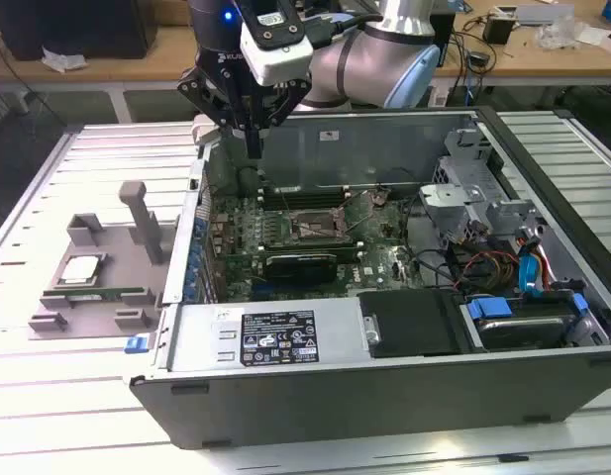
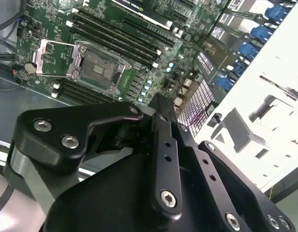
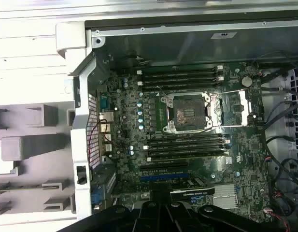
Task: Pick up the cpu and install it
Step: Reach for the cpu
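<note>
The arm's fingers (image 1: 254, 137) hang pressed together, pinching nothing, over the open computer case (image 1: 384, 396) near its rear wall, above the motherboard (image 3: 139, 159). The CPU socket (image 3: 187, 113) stands open. The cpu (image 1: 79, 269) lies flat in a grey holder (image 1: 122, 267) on the desk (image 1: 28, 396), beside the case at the exterior view's left.

Open computer case (image 1: 384, 396) lying on side on slatted white table (image 1: 48, 416). Green motherboard (image 1: 384, 259) inside; socket frame (image 3: 190, 113) near its middle, lid swung open. Dark memory slots (image 3: 180, 79) flank socket on two sides. Labelled power supply (image 1: 275, 336) along near wall. Grey drive cage (image 1: 463, 193) and blue cables (image 1: 531, 267) at exterior view's right. Grey moulded fixture (image 1: 87, 230) beside case, exterior view's left.
</note>
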### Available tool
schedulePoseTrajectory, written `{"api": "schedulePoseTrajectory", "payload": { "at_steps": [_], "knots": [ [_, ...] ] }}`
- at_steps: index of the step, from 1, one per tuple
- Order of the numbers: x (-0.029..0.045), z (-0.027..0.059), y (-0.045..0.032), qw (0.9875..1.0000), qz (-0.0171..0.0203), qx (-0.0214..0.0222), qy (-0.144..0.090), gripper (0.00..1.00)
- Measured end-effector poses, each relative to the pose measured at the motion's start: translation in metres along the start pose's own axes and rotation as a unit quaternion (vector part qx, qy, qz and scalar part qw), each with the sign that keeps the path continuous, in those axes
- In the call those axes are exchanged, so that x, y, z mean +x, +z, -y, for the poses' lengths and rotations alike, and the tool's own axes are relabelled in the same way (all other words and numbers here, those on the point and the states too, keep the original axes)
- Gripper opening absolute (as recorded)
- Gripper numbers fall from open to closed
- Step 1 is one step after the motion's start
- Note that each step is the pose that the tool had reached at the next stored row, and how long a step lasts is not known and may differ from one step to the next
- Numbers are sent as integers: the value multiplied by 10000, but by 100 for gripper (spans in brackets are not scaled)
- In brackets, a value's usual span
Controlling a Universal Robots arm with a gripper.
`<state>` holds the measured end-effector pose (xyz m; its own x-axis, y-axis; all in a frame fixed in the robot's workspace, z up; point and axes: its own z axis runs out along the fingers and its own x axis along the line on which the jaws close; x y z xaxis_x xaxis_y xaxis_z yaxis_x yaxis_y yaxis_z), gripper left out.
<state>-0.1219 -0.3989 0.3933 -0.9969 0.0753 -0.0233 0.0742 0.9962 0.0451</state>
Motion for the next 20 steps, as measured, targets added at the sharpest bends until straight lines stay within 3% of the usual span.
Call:
{"api": "schedulePoseTrajectory", "payload": {
  "at_steps": [13, 20],
  "knots": [
    [12, 1, 0, 10000, 0, 0, 0, 11],
    [76, 6, -2, 10000, 0, 0, 0, 11]
  ]
}}
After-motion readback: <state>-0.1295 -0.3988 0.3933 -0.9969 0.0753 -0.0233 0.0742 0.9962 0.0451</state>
